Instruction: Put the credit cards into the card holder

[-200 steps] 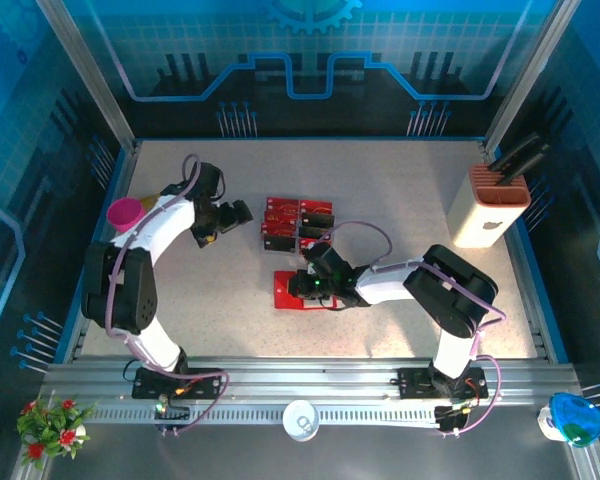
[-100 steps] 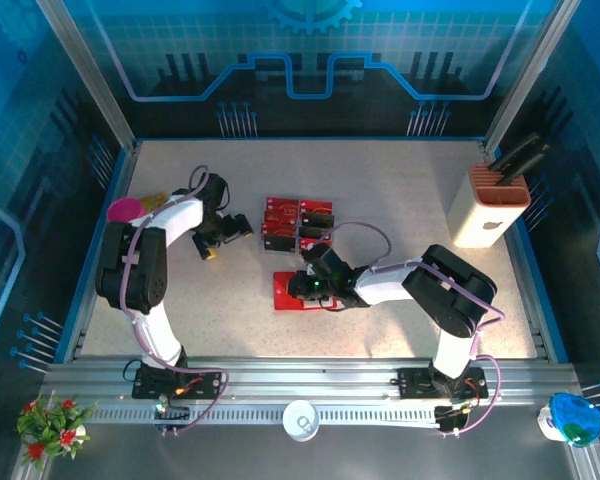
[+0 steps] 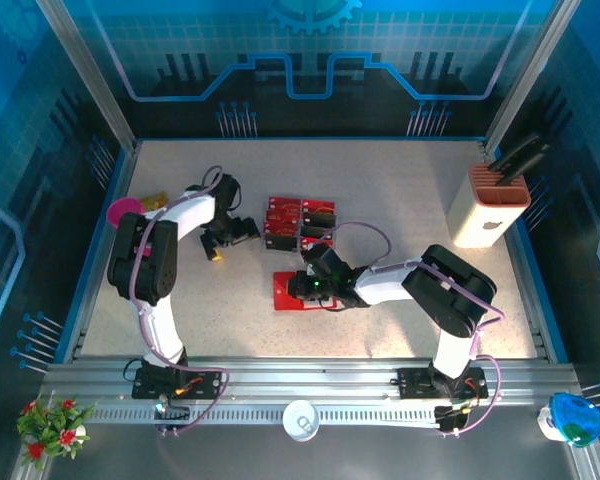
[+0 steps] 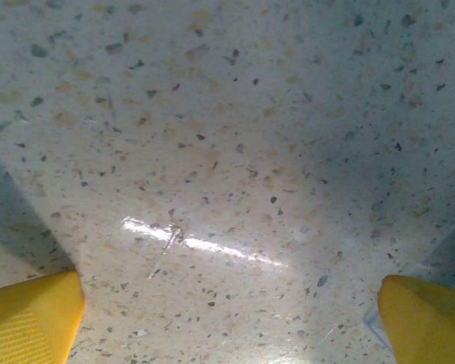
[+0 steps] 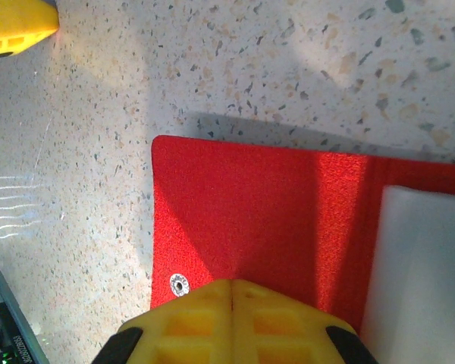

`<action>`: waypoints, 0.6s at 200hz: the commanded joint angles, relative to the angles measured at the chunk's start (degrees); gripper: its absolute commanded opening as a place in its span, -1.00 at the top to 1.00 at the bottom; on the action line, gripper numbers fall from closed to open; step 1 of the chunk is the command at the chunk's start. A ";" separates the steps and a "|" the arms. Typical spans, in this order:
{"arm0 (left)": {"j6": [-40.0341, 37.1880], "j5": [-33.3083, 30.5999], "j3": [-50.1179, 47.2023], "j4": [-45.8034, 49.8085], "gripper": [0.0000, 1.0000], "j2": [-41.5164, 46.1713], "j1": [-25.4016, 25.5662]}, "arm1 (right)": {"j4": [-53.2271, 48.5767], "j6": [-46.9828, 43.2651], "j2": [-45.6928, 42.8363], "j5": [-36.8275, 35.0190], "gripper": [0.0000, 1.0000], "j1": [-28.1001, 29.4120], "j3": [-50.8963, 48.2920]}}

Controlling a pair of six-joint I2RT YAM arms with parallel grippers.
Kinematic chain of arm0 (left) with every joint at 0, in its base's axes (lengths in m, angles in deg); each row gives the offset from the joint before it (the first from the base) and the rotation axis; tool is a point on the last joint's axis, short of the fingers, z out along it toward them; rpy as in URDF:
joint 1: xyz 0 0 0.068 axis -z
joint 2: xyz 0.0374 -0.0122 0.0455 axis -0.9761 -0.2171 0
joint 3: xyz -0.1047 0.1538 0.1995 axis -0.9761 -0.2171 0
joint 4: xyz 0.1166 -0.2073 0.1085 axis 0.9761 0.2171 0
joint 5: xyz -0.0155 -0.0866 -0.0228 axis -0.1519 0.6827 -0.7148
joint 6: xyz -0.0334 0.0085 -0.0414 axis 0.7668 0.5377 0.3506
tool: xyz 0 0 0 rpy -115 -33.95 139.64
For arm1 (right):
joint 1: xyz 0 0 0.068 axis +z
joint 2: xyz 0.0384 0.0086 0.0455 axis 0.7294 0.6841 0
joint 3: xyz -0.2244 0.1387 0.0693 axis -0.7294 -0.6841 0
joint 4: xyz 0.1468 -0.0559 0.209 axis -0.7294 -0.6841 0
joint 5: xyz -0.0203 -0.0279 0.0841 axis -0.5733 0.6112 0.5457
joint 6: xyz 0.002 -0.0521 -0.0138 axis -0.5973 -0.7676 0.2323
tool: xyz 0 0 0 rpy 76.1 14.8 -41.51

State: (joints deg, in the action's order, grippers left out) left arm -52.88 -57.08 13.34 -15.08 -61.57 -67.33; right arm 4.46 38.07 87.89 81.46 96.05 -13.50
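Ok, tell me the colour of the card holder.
The card holder is red with a pale inner panel; clearest in the right wrist view.

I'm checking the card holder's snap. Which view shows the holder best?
The right wrist view: the card holder lies open close up, showing its red flap, snap and pale inside. The top external view shows it small, its right part under the right hand.
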 commanded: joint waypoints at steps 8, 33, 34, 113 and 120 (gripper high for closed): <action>1.23 5.09 4.90 -1.55 -0.99 -4.22 4.04 | 0.42 -0.22 1.38 0.00 1.00 0.79 1.09; 1.81 5.24 8.88 -0.75 -0.99 -6.77 5.89 | 0.40 -0.25 1.68 0.39 1.00 0.80 1.25; 1.79 5.20 9.02 -0.76 -0.98 -6.90 5.96 | 0.41 -0.27 1.71 0.37 1.00 0.80 1.25; -0.07 4.57 23.64 3.90 -0.98 -12.03 8.42 | 1.12 0.65 2.27 0.53 1.00 0.89 1.32; -0.76 4.18 24.09 4.52 -0.99 -11.34 8.18 | 1.12 0.68 2.25 0.54 1.00 0.88 1.43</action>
State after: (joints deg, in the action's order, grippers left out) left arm -51.92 -53.56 33.85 -13.16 -73.76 -58.76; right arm 5.05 38.09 88.83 81.92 96.05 -13.07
